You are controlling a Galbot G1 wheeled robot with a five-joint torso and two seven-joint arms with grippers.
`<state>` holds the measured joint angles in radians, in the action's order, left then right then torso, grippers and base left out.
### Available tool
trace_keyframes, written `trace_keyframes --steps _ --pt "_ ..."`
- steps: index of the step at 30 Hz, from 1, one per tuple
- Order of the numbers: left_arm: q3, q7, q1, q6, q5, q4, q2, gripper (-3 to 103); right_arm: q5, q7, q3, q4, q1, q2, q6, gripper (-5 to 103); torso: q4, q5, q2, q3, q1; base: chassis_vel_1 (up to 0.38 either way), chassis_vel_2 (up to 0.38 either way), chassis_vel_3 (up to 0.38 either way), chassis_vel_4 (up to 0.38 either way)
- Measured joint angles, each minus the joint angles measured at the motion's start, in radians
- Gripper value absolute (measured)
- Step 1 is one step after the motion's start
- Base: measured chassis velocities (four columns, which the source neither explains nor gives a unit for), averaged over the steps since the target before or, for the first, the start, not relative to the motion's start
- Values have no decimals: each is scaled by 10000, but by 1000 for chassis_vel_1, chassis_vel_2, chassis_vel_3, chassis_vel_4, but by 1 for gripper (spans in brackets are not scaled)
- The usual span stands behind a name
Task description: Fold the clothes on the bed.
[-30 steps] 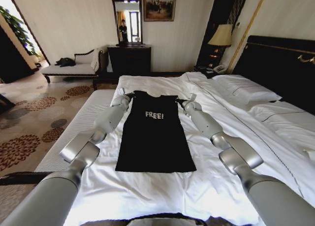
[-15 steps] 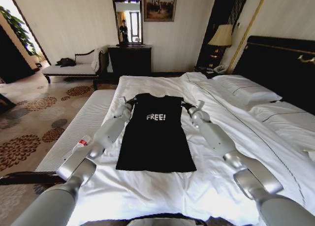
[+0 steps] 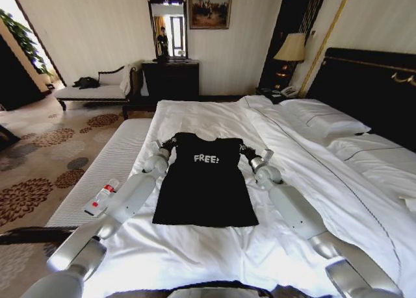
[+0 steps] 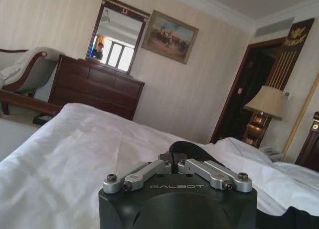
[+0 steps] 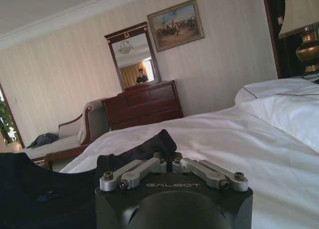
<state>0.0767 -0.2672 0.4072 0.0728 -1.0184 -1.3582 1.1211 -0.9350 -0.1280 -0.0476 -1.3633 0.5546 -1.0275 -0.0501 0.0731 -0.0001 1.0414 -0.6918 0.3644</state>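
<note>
On the bed (image 3: 195,252), both pincers, left (image 3: 167,144), right (image 3: 247,151), clamped on T-shirt (image 3: 205,187) shoulders, dragged nearer.

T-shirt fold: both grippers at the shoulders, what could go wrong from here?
1. Each gripper, left and right, has its jaws shut on just a small bunch of the T-shirt; the soft fabric could slip out of one and leave the fold skewed.
2. The hem lies loose on the bed, so the whole shirt may drag instead of folding.
3. A plastic bottle sits on the bench close to the left arm; a sweep could knock it off.
</note>
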Motion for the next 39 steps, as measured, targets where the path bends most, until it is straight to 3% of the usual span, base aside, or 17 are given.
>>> trace_keyframes --steps 5,11,21,29,39 --pt "-331 -217 768 5 12 -1382 -566 0 22 -25 193 -169 -114 132 139 0 0 2 1 -1 -1 0 0 0 0" --pt "-572 -227 1569 -29 212 -2133 -967 0 244 2 345 -487 123 375 377 0 -4 1 0 -1 -1 0 0 0 0" --pt "-824 -410 2542 -167 654 -2920 -1019 0 855 -106 -155 -1836 1628 865 642 0 2 2 1 0 0 0 0 0 0" --pt "-1598 -650 4374 -288 1371 -4269 -1052 0 1314 -379 -732 -3502 3646 976 719 0 1 2 1 0 -1 0 0 0 0" --pt "-2037 -789 6396 -407 2064 -5881 -1255 0 1823 -474 -1196 -4745 4988 1144 944 0 -2 0 1 1 -2 0 0 0 0"
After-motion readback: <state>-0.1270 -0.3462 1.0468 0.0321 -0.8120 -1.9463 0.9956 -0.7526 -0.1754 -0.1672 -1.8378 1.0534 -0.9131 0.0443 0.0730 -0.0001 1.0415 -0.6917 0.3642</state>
